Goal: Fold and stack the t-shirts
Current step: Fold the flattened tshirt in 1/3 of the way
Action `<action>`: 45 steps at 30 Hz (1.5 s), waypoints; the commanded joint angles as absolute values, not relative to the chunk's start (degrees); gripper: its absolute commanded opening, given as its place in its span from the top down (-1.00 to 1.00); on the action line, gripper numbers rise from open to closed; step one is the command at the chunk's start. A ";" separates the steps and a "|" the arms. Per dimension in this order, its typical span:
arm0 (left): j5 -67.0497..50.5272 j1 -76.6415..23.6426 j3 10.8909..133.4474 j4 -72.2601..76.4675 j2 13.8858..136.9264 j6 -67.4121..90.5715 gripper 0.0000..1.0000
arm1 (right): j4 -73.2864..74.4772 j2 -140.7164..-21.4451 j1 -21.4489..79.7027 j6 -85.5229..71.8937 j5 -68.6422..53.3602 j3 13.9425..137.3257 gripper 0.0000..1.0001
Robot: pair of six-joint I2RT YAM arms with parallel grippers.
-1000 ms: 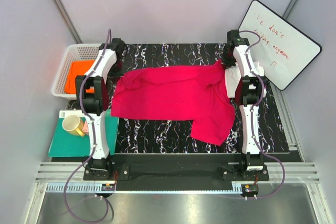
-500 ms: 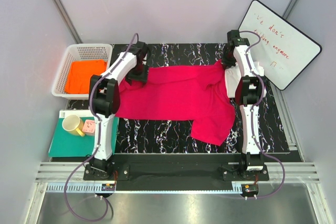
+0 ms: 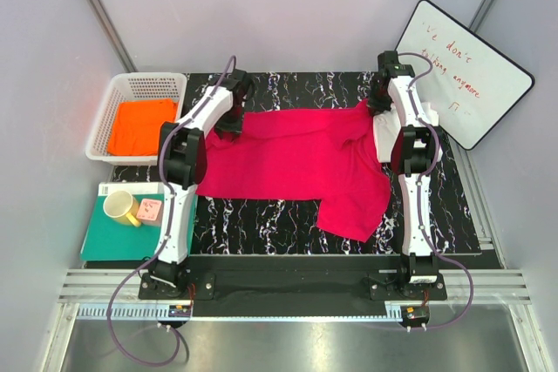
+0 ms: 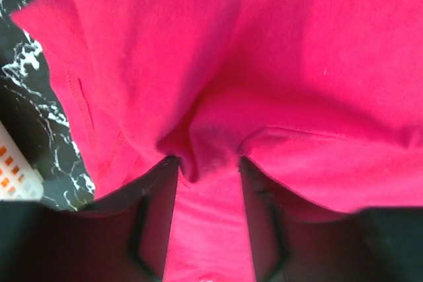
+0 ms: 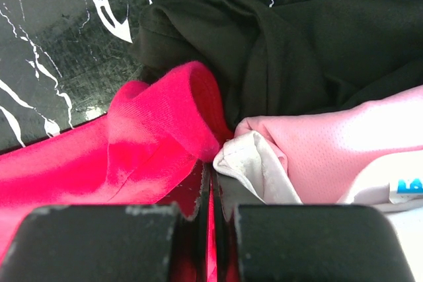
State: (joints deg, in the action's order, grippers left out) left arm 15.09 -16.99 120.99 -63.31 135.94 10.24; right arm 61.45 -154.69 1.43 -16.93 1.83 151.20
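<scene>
The crimson-pink t-shirt (image 3: 296,158) lies spread across the black marbled mat (image 3: 261,224), one sleeve hanging toward the near right. My left gripper (image 3: 228,122) sits low on its far-left corner. In the left wrist view the left gripper (image 4: 208,163) stands open astride a raised fold of the crimson-pink t-shirt (image 4: 277,64). My right gripper (image 3: 377,106) is shut on the far-right corner; a thin strip of red shows between its closed fingers (image 5: 198,189). The white t-shirt (image 3: 384,141) lies beside it under the right arm. The orange t-shirt (image 3: 139,125) fills the basket.
A white basket (image 3: 148,78) stands at the far left. Nearer lies a teal board (image 3: 113,246) with a yellow mug (image 3: 118,206) and a pink note (image 3: 148,209). A whiteboard (image 3: 462,71) leans at the far right. Dark cloth (image 5: 297,51) lies behind the right gripper.
My left arm has swung right from beside the basket onto the shirt's far-left corner, and its jaws have opened. The shirt's left side is still bunched. The right arm has not moved.
</scene>
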 commanded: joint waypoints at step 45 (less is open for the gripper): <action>39.55 -13.54 106.61 -67.75 126.73 13.79 -0.08 | 60.03 -150.91 0.35 -16.96 0.09 147.04 0.92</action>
State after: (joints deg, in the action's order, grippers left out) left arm 34.50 -14.66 108.92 -63.77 129.12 11.35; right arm 59.35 -153.93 1.43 -17.41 -1.63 147.83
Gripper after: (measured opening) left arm 0.253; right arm 0.033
